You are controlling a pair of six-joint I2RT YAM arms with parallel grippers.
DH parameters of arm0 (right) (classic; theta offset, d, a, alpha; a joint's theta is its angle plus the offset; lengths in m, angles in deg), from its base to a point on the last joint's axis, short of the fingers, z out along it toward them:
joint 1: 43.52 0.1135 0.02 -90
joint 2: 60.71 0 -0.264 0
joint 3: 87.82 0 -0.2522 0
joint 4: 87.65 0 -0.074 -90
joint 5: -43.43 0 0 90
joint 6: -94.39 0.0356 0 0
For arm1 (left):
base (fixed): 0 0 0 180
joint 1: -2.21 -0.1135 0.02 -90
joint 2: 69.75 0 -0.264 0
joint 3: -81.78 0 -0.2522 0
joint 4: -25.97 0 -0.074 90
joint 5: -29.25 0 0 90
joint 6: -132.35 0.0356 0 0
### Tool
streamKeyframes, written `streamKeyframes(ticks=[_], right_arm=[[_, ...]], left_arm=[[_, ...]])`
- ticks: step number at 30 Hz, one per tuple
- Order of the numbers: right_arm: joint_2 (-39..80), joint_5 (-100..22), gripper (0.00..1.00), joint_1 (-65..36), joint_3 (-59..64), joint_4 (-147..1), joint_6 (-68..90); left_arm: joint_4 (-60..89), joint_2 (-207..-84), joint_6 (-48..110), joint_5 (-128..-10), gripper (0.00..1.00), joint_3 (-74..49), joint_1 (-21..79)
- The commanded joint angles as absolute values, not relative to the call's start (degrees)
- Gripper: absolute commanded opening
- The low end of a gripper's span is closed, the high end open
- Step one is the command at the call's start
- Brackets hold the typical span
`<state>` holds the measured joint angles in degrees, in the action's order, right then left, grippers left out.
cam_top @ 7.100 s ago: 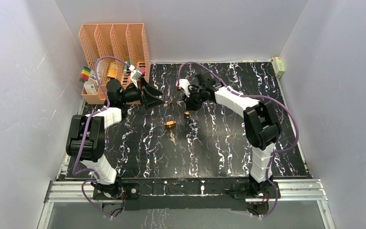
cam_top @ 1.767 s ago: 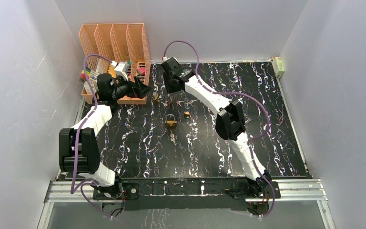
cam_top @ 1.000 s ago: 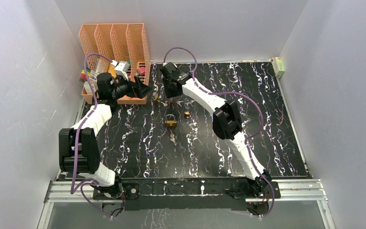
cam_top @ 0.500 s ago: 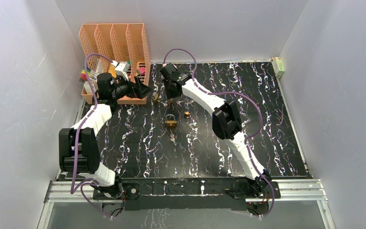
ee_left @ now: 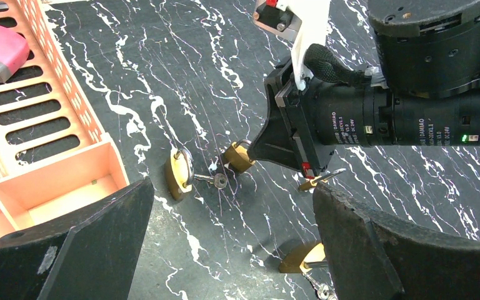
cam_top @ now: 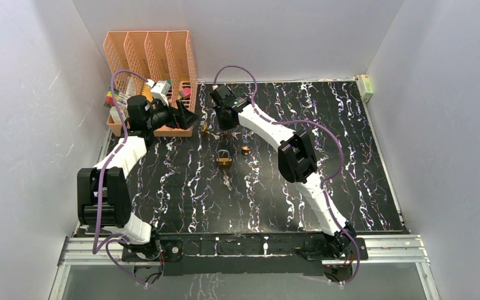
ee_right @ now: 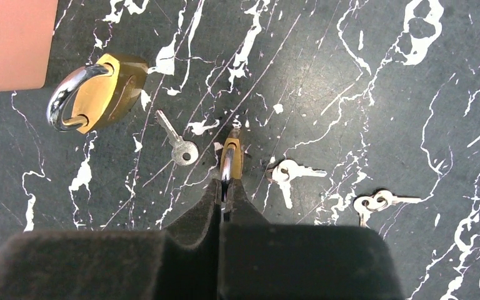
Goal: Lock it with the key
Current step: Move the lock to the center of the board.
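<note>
1. At the far left, the left jaws hung spread wide beside the orange tray [ee_left: 50,119] and held nothing.
2. Just right of the tray, a first lock [ee_right: 109,87] stood upright on the counter [ee_right: 381,94]. A loose key [ee_right: 178,147] lay just beside it, not in it.
3. In the middle, the right jaws were pressed together on the shackle of a second lock [ee_right: 229,156], which the right wrist camera saw edge-on. I could not tell whether its body touched the counter. No key showed in it.
4. Right of that lock, a key pair [ee_right: 287,172] and then ringed keys [ee_right: 375,201] lay on the counter, with neither set of jaws on them.
5. Nearer the arms sat a third lock [cam_top: 224,161] with keys [cam_top: 226,181] at its foot, and a small fourth lock [cam_top: 245,150] lay to its right.
6. To my eye the job had barely begun. One lock was gripped, but no key had been picked up. Someone had yet to choose a key, seat it in the keyhole, close the shackle and turn the key.
</note>
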<state>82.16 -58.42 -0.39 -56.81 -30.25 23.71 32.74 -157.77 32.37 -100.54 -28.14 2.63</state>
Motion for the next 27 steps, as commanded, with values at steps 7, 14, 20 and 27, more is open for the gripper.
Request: streamKeyframes(ticks=[7, 14, 20, 27], right_arm=[[71.93, -52.34, 0.0, -0.41, -47.64, -36.37, -0.07], [66.24, -40.84, 0.0, -1.18, -41.67, -38.53, -12.33], [62.92, -29.64, 0.0, -1.94, -35.81, -42.27, -15.57], [63.6, -24.36, 0.0, -2.76, -35.12, -40.43, -18.9]], left_arm=[[32.72, -157.55, 33.44, -100.91, 0.98, -26.03, 2.29], [32.58, -157.56, 33.85, -100.74, 0.98, -26.1, 2.29], [32.48, -157.75, 34.0, -100.82, 0.98, -26.1, 2.29], [32.13, -157.83, 34.37, -100.56, 0.98, -26.13, 2.29]])
